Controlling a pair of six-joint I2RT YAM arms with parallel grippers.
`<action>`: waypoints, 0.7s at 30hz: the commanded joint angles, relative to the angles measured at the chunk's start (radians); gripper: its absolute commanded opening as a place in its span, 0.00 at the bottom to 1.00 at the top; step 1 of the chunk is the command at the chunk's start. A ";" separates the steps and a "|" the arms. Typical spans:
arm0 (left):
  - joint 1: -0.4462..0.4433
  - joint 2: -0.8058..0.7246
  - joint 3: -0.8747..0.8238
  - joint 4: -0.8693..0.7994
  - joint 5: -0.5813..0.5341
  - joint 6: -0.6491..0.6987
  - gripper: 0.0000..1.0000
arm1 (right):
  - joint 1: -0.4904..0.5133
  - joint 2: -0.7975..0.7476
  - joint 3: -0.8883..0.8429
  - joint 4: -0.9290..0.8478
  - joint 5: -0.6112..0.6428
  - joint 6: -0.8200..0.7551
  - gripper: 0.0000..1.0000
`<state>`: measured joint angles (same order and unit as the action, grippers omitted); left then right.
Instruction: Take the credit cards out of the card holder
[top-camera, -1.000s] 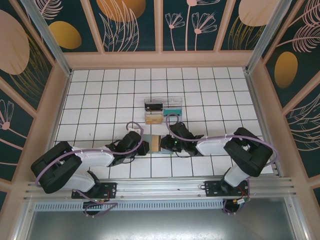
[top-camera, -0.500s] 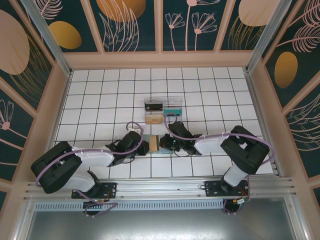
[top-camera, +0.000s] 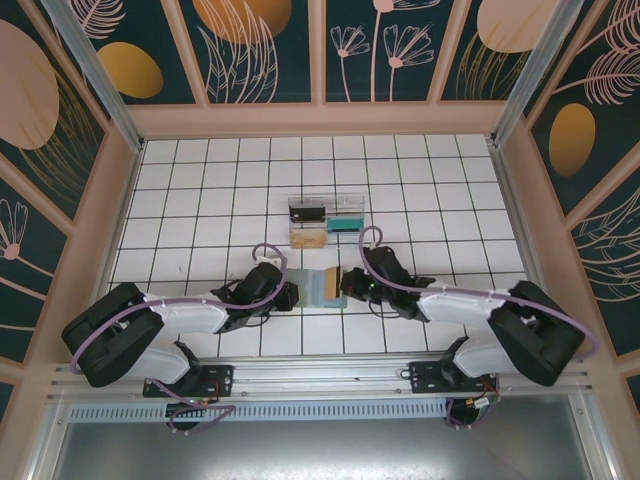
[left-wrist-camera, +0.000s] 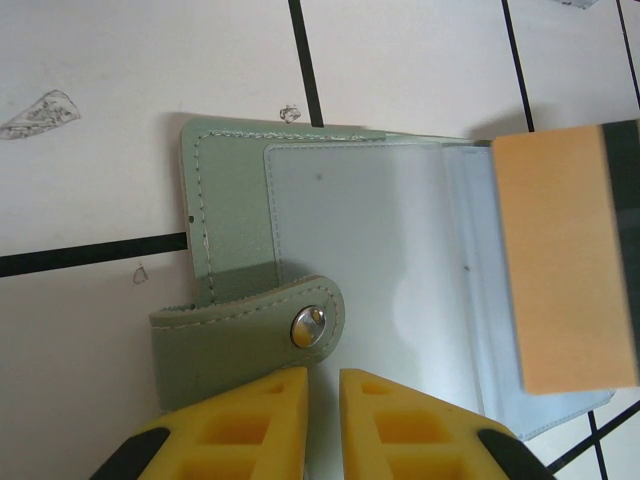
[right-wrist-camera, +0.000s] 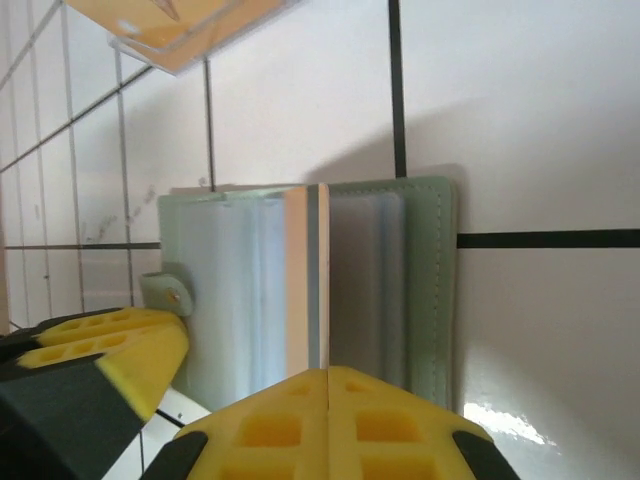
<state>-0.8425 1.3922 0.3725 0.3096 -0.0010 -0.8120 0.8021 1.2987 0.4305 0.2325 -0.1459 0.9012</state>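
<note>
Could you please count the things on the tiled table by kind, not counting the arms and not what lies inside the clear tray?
Card holder: 1
Orange card: 1
Clear tray: 1
Total: 3

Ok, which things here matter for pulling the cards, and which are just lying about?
In the job: card holder; orange card, pinched by the right gripper; left gripper at the strap.
Lying about: clear tray at the back, holding other cards.
</note>
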 joint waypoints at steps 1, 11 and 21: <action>0.002 -0.017 0.002 -0.044 -0.008 0.005 0.17 | -0.007 -0.109 -0.011 -0.068 0.061 -0.074 0.00; 0.002 -0.186 0.025 -0.140 -0.078 -0.013 0.74 | -0.004 -0.253 0.103 -0.227 0.115 -0.373 0.00; 0.002 -0.465 -0.037 -0.247 -0.220 -0.046 0.99 | 0.061 -0.045 0.328 -0.283 0.190 -0.947 0.00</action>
<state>-0.8425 0.9878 0.3641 0.1207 -0.1497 -0.8425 0.8490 1.1980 0.6941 -0.0128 -0.0029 0.2050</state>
